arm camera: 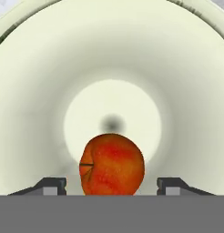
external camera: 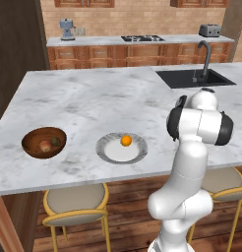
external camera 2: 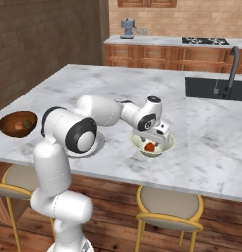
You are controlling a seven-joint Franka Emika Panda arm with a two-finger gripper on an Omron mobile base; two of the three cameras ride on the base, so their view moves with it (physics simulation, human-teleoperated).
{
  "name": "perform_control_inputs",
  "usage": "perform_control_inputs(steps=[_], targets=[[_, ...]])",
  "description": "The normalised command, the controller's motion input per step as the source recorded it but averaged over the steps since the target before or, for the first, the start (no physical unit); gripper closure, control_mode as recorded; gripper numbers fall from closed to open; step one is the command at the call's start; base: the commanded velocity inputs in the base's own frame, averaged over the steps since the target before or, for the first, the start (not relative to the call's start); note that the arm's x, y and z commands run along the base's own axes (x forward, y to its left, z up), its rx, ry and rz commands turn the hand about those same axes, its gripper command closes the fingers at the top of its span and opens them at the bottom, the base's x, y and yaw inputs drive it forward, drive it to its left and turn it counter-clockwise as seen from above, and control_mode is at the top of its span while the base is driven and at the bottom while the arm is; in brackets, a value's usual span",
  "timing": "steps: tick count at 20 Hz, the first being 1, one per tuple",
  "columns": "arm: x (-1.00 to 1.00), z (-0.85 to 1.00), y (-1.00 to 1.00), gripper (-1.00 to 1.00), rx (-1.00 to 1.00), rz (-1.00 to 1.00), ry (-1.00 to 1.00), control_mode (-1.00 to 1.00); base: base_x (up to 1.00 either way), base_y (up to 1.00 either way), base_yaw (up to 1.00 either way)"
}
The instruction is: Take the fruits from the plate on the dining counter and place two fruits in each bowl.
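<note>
On the marble counter (external camera: pixel 83 98), the brown bowl (external camera: pixel 44 142) sits far left with a reddish-peach fruit (external camera: pixel 45 145) and a dark green fruit (external camera: pixel 55 141) inside. Just right of it lies the grey-rimmed plate (external camera: pixel 121 148), carrying one orange fruit (external camera: pixel 125 141). Further right, near the counter's front edge, the pale bowl (external camera 2: pixel 152 144) holds a red fruit (arm camera: pixel 112 164). The gripper (arm camera: pixel 112 186) hangs over this bowl, jaws parted, each fingertip clear of the red fruit between them. Stools (external camera: pixel 74 204) stand below; a sink (external camera: pixel 194 78) lies beyond.
</note>
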Motion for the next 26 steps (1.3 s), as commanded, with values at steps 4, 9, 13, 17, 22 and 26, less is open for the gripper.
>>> perform_control_inputs(steps=[4,9,13,17,22,26], targets=[[-0.03,0.40,0.01,-1.00,0.00,0.00,0.00,-1.00,0.00,0.00,0.00],[-0.41,0.65,0.57,-1.00,-0.02,0.00,-0.01,-1.00,0.00,0.00,0.00],[-0.56,0.40,1.00,-1.00,-0.05,0.00,-0.03,-1.00,0.00,0.00,0.00],[-0.37,0.22,1.00,-1.00,-0.03,0.03,-0.07,-1.00,0.00,0.00,0.00],[-0.28,0.14,1.00,-1.00,-0.01,0.05,0.00,-1.00,0.00,0.00,0.00],[-0.06,0.05,1.00,-1.00,-0.01,0.06,0.00,-1.00,0.00,0.00,0.00]])
